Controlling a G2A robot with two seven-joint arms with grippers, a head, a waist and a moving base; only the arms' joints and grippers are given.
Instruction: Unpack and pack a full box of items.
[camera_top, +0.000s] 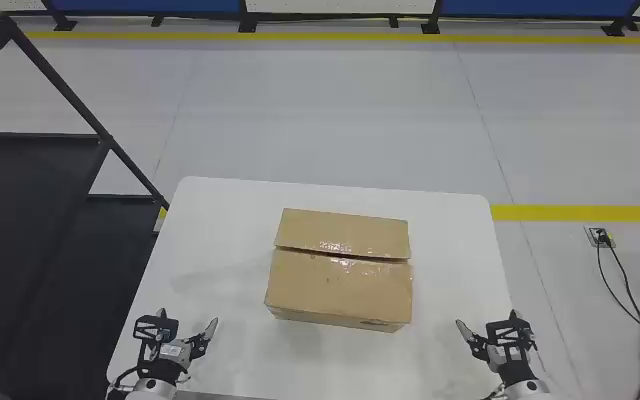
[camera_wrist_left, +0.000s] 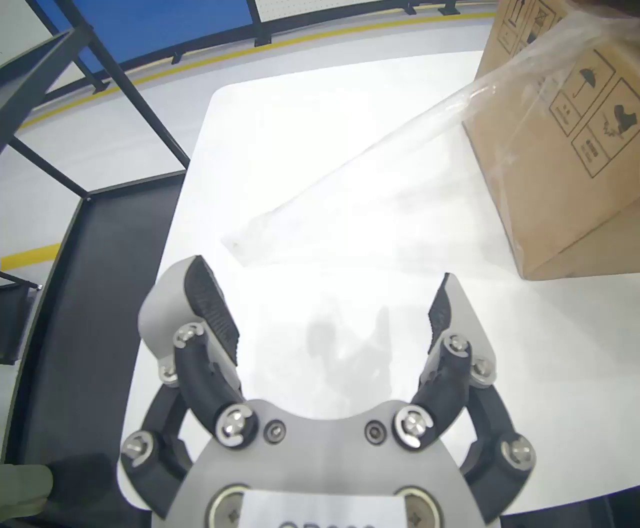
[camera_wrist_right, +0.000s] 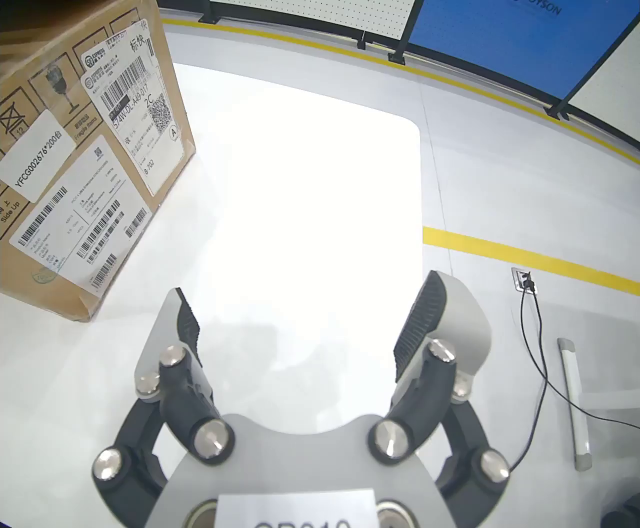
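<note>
We see the box (camera_top: 340, 270) sitting near the middle of the white table (camera_top: 230, 225), its top folded shut and a band of glossy tape (camera_top: 335, 248) lying along the seam. From the side that faces the left arm a clear strip (camera_wrist_left: 350, 165) trails off the box edge down toward the table top; whether its loose end is stuck down we cannot tell. The left gripper (camera_top: 177, 332) hangs over the near edge of the table on its own side, jaws spread wide with nothing between them, and the right gripper (camera_top: 495, 335) does the same on the other side, equally wide and equally empty. Both are well apart from the box, neither touching it.

We judge the task to be at its very start. The box is not yet opened, its contents are hidden from us, and so nothing is unpacked, let alone packed again. What is left, as we read it, is everything: freeing the tape, opening the top, taking the items out onto the table, then putting them back and closing it up
</note>
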